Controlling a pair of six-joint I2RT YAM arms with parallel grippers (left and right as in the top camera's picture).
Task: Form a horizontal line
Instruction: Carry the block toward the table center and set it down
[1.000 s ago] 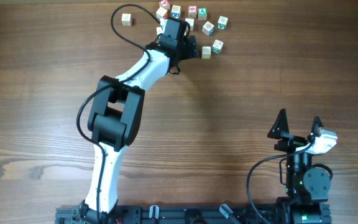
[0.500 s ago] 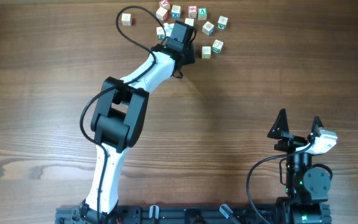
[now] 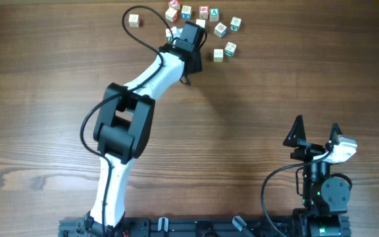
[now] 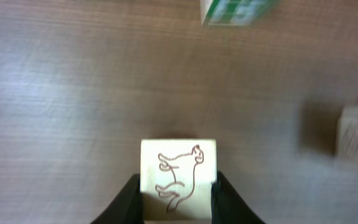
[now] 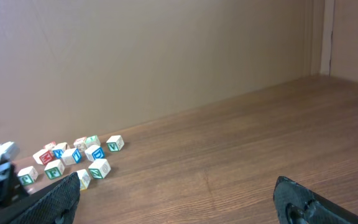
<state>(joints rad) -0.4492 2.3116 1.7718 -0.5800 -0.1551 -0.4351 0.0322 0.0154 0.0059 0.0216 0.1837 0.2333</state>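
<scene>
**Left gripper (image 4: 178,185) closed in on an animal cube (image 4: 179,163)**

Nearest the base, at five o'clock on the wooden table (image 3: 275,79), the right gripper (image 3: 317,130) stood with its jaws wide apart, holding nothing. Out toward twelve o'clock, the left gripper, wide open a second before, pinched the pale animal cube by both sides. Beyond it the letter cubes (image 3: 204,11) for the horizontal line lay loose, not touching in a row. One lone cube (image 3: 133,20) sat apart at eleven o'clock.

Two arms (image 3: 121,125), two grippers (image 3: 316,131), roughly twelve wooden letter cubes (image 3: 220,29), one table (image 3: 45,99).
</scene>
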